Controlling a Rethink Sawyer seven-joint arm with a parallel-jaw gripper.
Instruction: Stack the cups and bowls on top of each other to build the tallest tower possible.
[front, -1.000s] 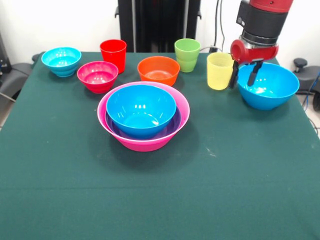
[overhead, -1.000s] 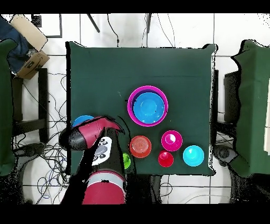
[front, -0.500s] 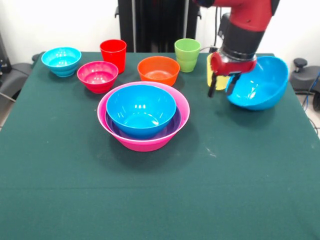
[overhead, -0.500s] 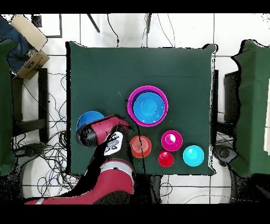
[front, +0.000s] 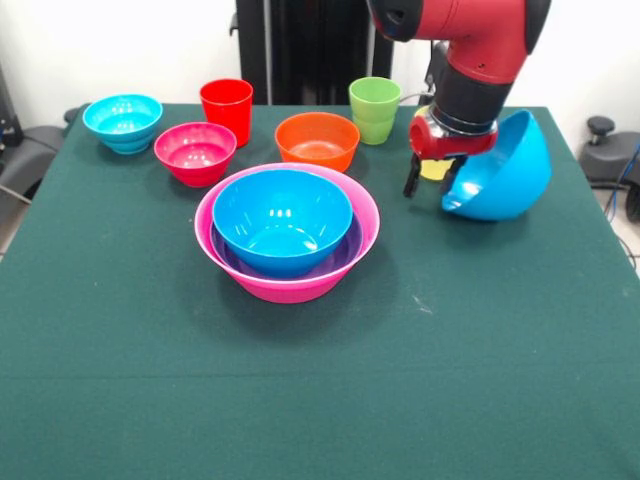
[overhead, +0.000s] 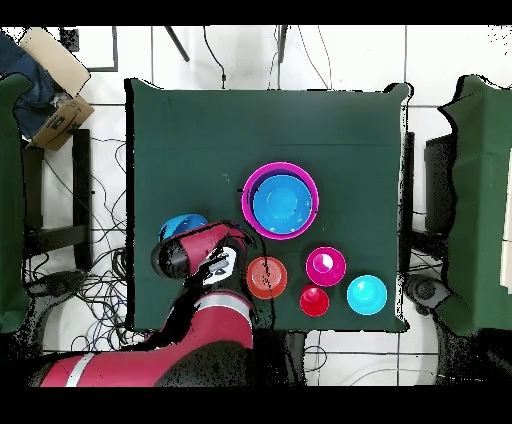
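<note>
On the green tablecloth (front: 300, 390) I see the tower (front: 287, 232): pink bowl, purple, then blue nested inside. My open gripper (front: 426, 178) touches the rim of the second blue bowl (front: 502, 170), tipped steeply on edge, just in front of the yellow cup (front: 434, 169).

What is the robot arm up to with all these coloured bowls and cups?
The gripper is open against the rim of a blue bowl, which is tilted steeply on its side beside the yellow cup. The tower so far is a pink bowl holding a purple one and another blue bowl. The remaining cups and small bowls stand loose on the table.
</note>
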